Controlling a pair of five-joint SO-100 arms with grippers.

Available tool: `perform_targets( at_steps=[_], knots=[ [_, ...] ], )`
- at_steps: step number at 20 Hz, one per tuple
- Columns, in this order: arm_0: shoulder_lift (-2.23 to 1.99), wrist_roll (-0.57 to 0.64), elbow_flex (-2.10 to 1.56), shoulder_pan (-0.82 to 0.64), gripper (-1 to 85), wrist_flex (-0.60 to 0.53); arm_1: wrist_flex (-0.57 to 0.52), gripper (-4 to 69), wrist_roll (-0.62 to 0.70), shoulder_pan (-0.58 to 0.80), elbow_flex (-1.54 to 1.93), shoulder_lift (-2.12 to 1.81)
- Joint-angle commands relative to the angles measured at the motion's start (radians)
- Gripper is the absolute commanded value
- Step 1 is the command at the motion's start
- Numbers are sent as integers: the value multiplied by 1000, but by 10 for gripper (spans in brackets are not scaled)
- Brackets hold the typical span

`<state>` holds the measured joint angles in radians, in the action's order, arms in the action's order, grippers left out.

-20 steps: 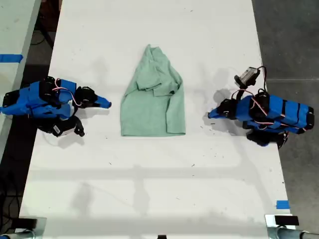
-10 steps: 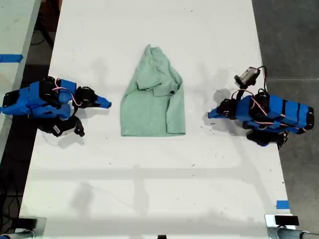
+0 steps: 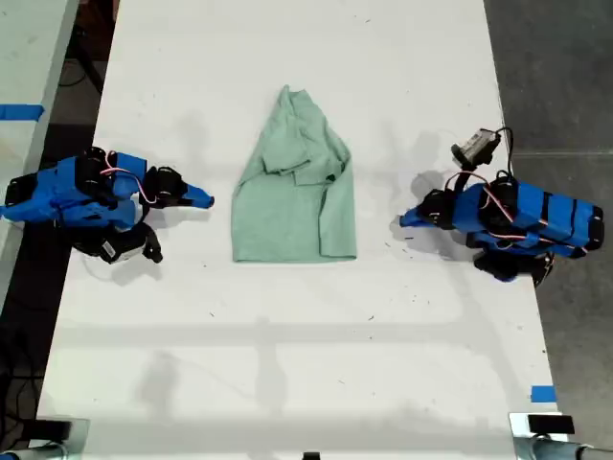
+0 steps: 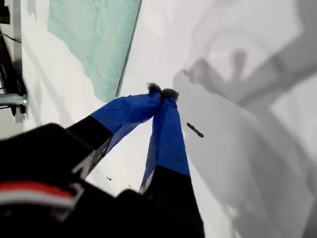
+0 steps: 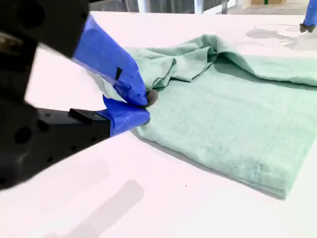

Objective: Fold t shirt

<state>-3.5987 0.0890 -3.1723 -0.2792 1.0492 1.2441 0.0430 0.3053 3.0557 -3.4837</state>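
The white table (image 3: 287, 364) carries the t shirt (image 3: 292, 206) at its middle, partly folded. Its long axis runs from the pointed end, toward the exterior view's top, down to the straight wide edge toward the bottom. The two arms stand at its two long sides, each pointing at it across this axis. My second gripper (image 3: 203, 201), on the exterior view's left, is just beside the cloth's edge with a narrow strip of table between. My first gripper (image 3: 406, 219), on the exterior view's right, is farther off. Both have their jaws pressed together at the tips and hold nothing. I judge the second is better placed to take an edge.
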Motion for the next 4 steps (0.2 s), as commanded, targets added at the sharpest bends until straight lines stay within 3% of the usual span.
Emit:
perform_targets(
  at_steps=[1, 4],
  knots=[
    [-8, -12, -9, 3, -1, 6, 0, -1, -11, 9, 58, -14],
    [-8, -15, -9, 3, -1, 6, 0, -1, -11, 11, 58, -14]
  ],
)
